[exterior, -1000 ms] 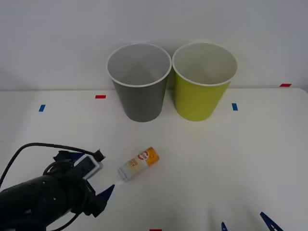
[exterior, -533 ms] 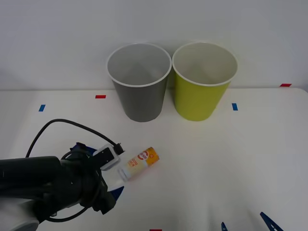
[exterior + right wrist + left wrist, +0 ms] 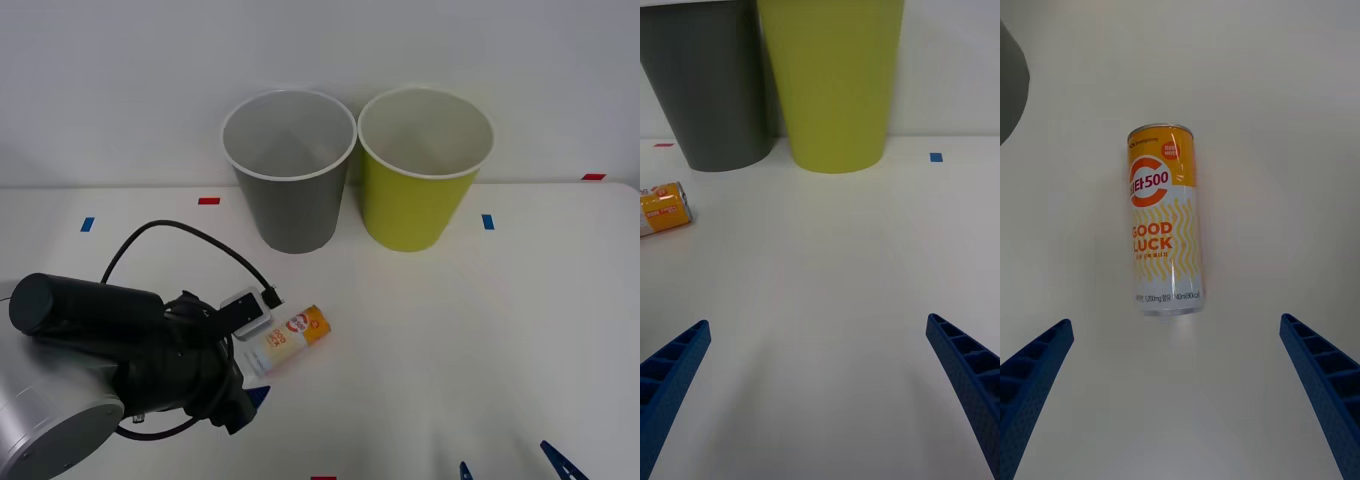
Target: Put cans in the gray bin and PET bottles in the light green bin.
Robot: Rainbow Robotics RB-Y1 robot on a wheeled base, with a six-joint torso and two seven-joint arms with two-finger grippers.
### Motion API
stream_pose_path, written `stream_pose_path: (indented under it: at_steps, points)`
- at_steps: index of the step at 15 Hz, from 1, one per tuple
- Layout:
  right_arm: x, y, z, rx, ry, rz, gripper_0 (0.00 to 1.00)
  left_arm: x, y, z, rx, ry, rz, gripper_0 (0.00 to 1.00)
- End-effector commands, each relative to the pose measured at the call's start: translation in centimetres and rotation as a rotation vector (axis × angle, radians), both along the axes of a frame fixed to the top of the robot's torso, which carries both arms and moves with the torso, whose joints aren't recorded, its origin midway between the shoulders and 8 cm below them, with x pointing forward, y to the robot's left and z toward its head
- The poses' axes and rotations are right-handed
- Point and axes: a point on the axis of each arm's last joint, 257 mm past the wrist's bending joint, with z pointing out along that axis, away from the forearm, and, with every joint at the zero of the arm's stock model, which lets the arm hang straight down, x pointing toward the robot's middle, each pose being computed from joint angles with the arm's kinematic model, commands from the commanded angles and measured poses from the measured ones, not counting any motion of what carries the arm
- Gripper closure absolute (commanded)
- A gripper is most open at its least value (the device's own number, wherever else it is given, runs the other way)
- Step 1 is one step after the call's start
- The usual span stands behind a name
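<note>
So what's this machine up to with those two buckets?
It is sorting rubbish. A slim drink can lies on its side on the white table, in front of the gray bin and the light green bin; what shows of both bins' insides is bare. The left gripper is open and hovers just short of the can, lined up with it, not touching. The right gripper waits open at the table's near right.
</note>
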Motion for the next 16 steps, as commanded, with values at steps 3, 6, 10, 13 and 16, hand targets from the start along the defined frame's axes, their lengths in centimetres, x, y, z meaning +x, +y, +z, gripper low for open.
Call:
stream_pose_path:
  at_steps: [3,6,10,13,16]
  points:
    - [0.0,0.0,0.0,0.000,0.000,0.000,0.00,1.2,-1.9,-0.6,0.027,-0.009,-0.024,0.05]
    - [0.0,0.0,0.0,0.000,0.000,0.000,0.00,1.5,-2.6,-0.6,0.036,-0.018,-0.023,0.06]
    - [0.0,0.0,0.0,0.000,0.000,0.000,0.00,2.5,-3.2,-0.9,0.028,-0.003,-0.016,0.08]
    - [0.0,0.0,0.0,0.000,0.000,0.000,0.00,3.2,-3.7,-1.9,0.038,0.034,-0.019,0.10]
    - [0.0,0.0,0.0,0.000,0.000,0.000,0.00,3.8,-4.3,-2.7,0.060,0.053,-0.024,0.11]
